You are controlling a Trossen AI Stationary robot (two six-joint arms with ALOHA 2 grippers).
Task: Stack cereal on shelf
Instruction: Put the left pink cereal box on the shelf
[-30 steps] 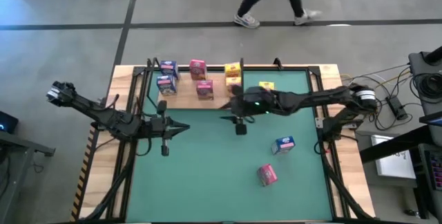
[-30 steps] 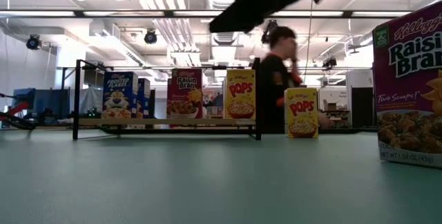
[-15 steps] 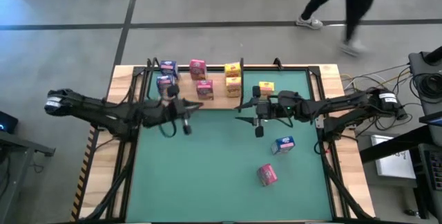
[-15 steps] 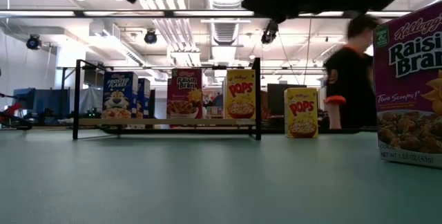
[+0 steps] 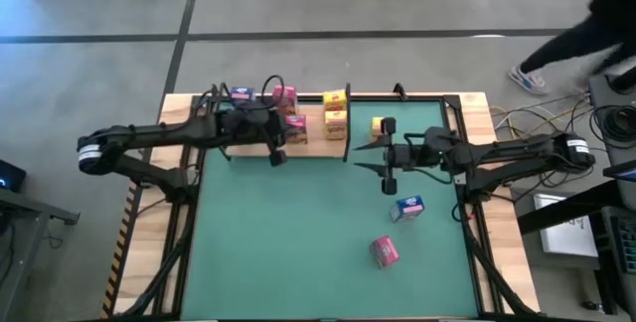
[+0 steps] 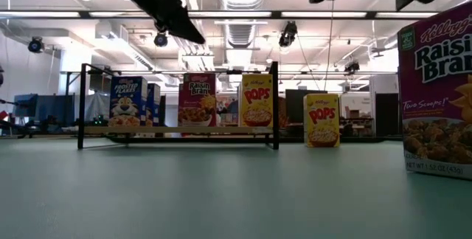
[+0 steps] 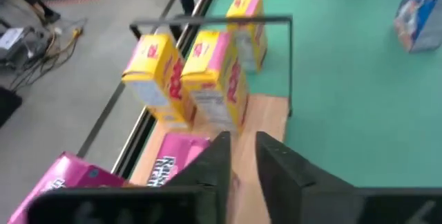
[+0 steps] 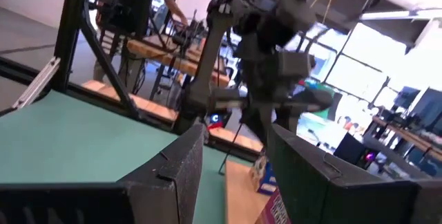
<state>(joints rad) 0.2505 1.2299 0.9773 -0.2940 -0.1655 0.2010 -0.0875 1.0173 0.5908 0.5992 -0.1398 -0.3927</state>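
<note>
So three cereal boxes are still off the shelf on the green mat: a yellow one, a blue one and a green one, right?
Not quite. The third loose box is pink, not green, as the high view shows. The yellow box and the blue box do sit on the green mat, off the shelf.

1. The right gripper (image 8: 235, 172) is seen with its two dark fingers (image 8: 173, 165) held apart, nothing between them.
2. Beneath lies the flat green table mat (image 8: 69, 134).
3. Farther off, the other dark arm (image 8: 266, 58) is seen (its gripper pointing down).
4. A black metal post (image 8: 76, 27) is seen slanting beside the mat.
</note>
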